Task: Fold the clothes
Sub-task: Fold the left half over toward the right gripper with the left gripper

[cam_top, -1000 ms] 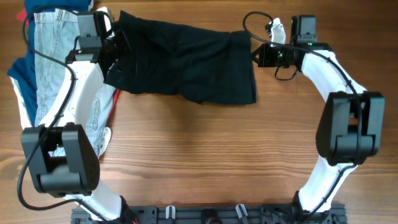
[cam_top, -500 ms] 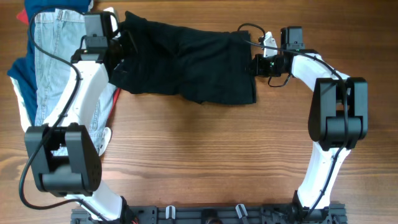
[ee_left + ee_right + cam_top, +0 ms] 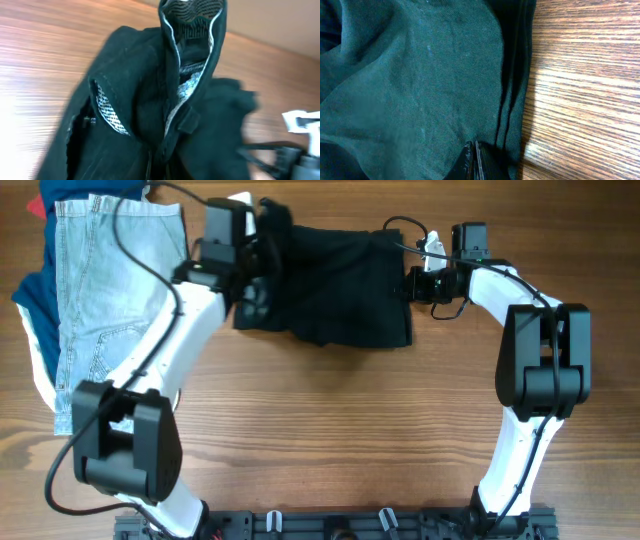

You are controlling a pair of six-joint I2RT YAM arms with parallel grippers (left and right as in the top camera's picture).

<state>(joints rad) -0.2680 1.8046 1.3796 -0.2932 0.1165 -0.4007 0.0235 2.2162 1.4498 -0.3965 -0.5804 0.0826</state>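
The black shorts (image 3: pixel 340 290) lie bunched on the table (image 3: pixel 330 430), near the denim shorts (image 3: pixel 110 290) and to their right in the overhead view. The left gripper (image 3: pixel 262 265) is pinched tight on the end of the black shorts nearest the denim shorts. There the waistband (image 3: pixel 172 47) stands raised and gaping, its speckled lining showing. The right gripper (image 3: pixel 472 160) is shut and presses down on top of the cloth at the end farthest from the denim shorts.

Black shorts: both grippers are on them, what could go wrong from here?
The right gripper only presses on the shorts; a tug could slip them free. The left gripper holds the waistband bunched and lifted, so the fold may land crumpled.
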